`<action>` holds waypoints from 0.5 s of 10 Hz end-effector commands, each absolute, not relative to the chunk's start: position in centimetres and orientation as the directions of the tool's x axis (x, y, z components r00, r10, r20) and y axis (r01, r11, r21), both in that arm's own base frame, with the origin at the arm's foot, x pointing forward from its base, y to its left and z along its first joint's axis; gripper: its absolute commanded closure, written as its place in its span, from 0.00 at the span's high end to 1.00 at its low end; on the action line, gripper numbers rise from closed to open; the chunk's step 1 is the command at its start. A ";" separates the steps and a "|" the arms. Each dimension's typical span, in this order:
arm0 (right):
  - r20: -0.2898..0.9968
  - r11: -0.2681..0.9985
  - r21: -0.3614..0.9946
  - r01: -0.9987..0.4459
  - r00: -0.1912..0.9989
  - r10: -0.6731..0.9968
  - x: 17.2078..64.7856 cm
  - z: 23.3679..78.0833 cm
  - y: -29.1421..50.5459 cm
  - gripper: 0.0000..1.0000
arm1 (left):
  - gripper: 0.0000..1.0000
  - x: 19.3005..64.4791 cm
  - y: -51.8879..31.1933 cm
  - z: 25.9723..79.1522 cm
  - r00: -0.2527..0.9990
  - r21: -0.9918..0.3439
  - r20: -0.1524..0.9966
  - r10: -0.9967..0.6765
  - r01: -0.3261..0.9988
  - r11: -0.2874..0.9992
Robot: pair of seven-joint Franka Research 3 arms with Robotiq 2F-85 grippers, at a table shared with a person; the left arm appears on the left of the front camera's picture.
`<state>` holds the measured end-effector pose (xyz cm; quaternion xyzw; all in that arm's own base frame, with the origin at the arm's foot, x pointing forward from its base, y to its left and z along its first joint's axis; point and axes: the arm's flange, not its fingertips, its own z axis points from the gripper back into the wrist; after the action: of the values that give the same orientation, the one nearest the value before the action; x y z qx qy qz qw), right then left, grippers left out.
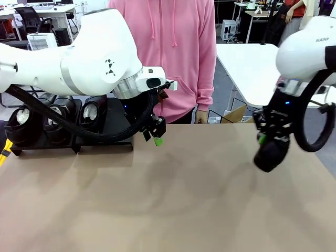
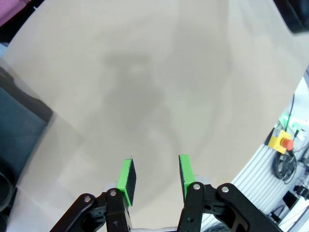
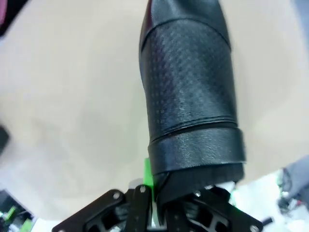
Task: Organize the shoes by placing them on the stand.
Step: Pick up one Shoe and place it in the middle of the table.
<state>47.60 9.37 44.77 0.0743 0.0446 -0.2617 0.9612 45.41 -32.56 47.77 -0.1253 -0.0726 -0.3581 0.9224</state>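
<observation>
Right wrist view puts us closest: our right gripper [image 3: 188,195] is clamped on the rear edge of a black shoe [image 3: 190,92], which stretches away from the fingers over the bare table [image 3: 72,96]. In the front view that gripper [image 1: 265,137] hangs at the table's right side with the shoe [image 1: 271,153] dangling below it, toe down, just above the tan top. Our left gripper [image 2: 155,175] holds nothing; its green pads [image 2: 126,175] stand partly apart over bare table. From the front we see it [image 1: 156,137] left of centre, just right of the stand [image 1: 107,144]. Farther back on the left, three shoes [image 1: 58,118] sit in a row on the stand, white paper showing inside. Beyond the table's far edge stands a person [image 1: 168,52] in a pink hoodie.
</observation>
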 end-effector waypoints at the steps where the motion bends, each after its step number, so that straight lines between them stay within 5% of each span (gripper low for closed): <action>1: 0.004 0.902 0.173 0.395 0.916 -0.401 43.4 43.4 14.1 0.00 | 0.50 45.2 -32.0 47.8 0.726 -0.176 0.228 -0.648 0.686 0.706; 5: 0.205 0.971 0.162 0.176 0.957 -0.207 38.3 39.0 20.7 0.00 | 0.50 45.2 -32.0 47.8 0.726 -0.176 0.228 -0.648 0.686 0.706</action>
<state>38.64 21.05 39.49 0.0641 -0.0662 -0.1156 0.9890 45.40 -32.56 47.77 -0.1253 -0.0725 -0.3581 0.9224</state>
